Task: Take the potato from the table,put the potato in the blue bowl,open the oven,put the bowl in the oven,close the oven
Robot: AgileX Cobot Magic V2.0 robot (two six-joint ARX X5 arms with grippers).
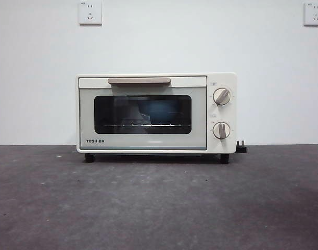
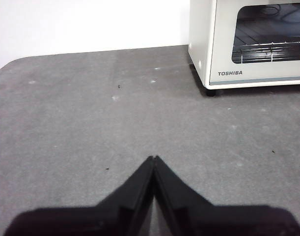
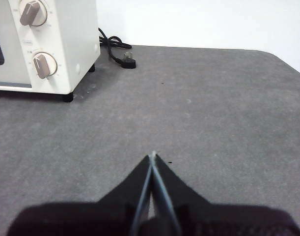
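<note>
The cream-white TOSHIBA oven (image 1: 148,141) stands at the back middle of the dark grey table (image 1: 159,208), its glass door closed and its beige bar handle (image 1: 139,80) up. Through the dark glass a dim blue shape shows on the rack, seemingly the blue bowl (image 1: 161,111). The potato is hidden. My left gripper (image 2: 153,158) is shut and empty above bare table, to the left and in front of the oven (image 2: 228,49). My right gripper (image 3: 152,155) is shut and empty too, over the table on the side of the oven (image 3: 66,49) with the knobs. Neither arm shows in the front view.
Two round knobs (image 1: 221,96) sit on the oven's right side. A black cord and plug (image 3: 127,60) lie on the table behind the oven's right corner. A white wall with two sockets (image 1: 90,13) stands behind the table.
</note>
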